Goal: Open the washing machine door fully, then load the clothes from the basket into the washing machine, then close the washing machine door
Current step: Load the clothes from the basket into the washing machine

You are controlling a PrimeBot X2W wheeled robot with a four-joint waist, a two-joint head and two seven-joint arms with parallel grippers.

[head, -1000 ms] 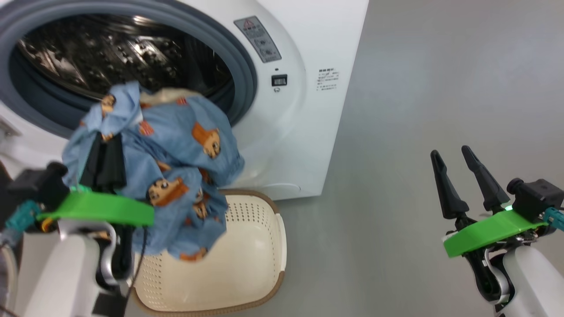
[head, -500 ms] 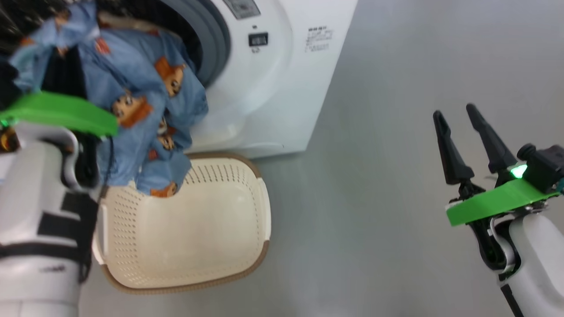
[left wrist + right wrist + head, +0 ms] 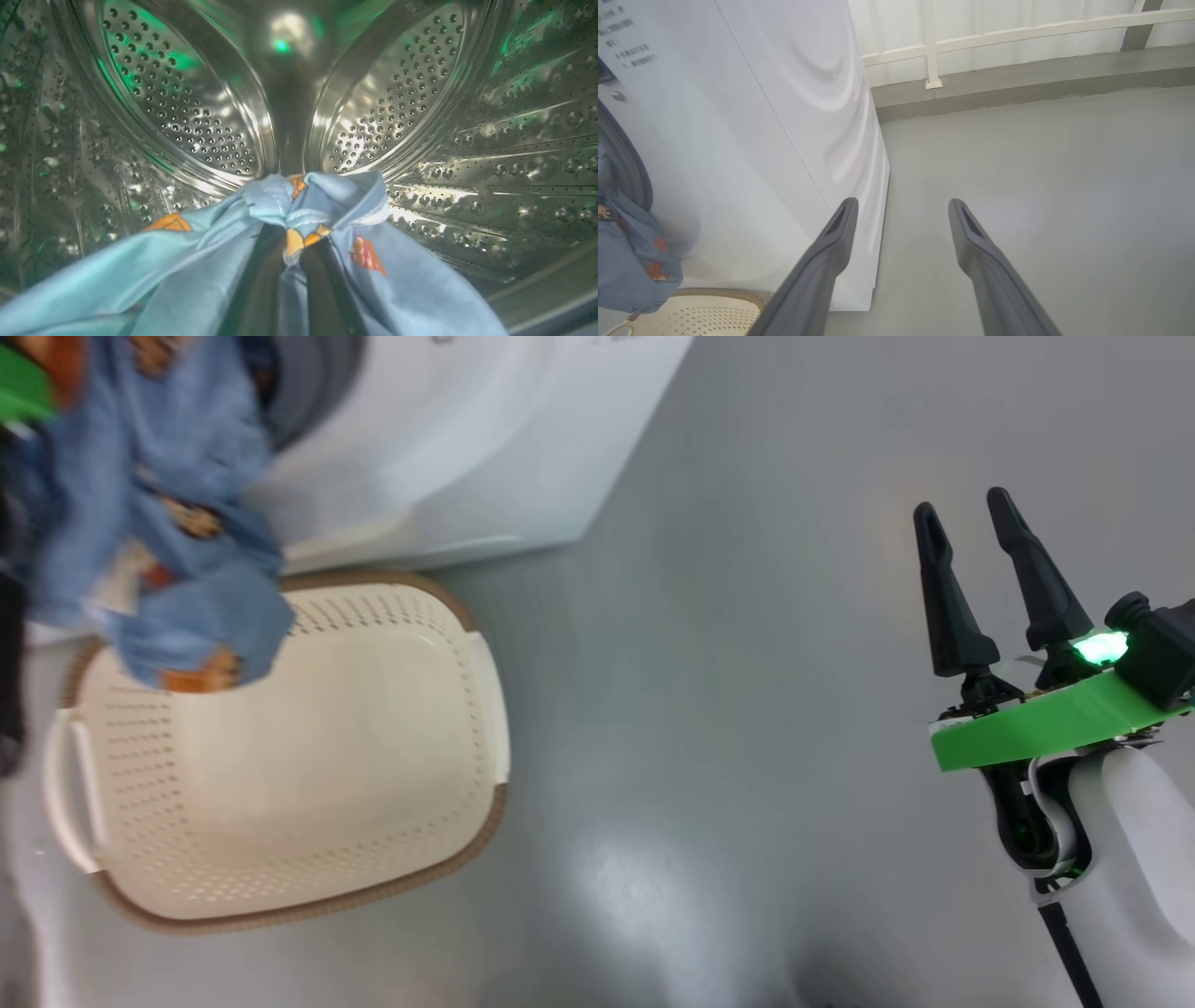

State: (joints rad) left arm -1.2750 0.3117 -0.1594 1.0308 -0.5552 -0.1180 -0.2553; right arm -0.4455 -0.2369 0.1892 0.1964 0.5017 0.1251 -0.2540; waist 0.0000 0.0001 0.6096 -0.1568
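In the last second the left pincer [image 3: 292,238], clamped on the clothes [image 3: 187,261], had moved from before the opening into the drum [image 3: 187,116] of the washing machine [image 3: 448,439], so letting go seemed next (a fold trailed over the empty-looking basket [image 3: 487,681]). The right pincer [image 3: 962,504] stood open, well to the right. The machine's label [image 3: 630,51] was too blurred to read.

In the head view the washing machine [image 3: 448,457] was cut off by the top edge, and the clothes [image 3: 159,513] were a smeared blue mass running off the top and left edges, covering the far left corner of the basket [image 3: 490,709]. In the left wrist view the tips of the left gripper's [image 3: 293,233] 2 fingers [image 3: 259,289] were buried in bunched cloth. In the right wrist view the print [image 3: 626,49] on the machine was too blurred to read, and the bottom edge cut the basket down to a corner.
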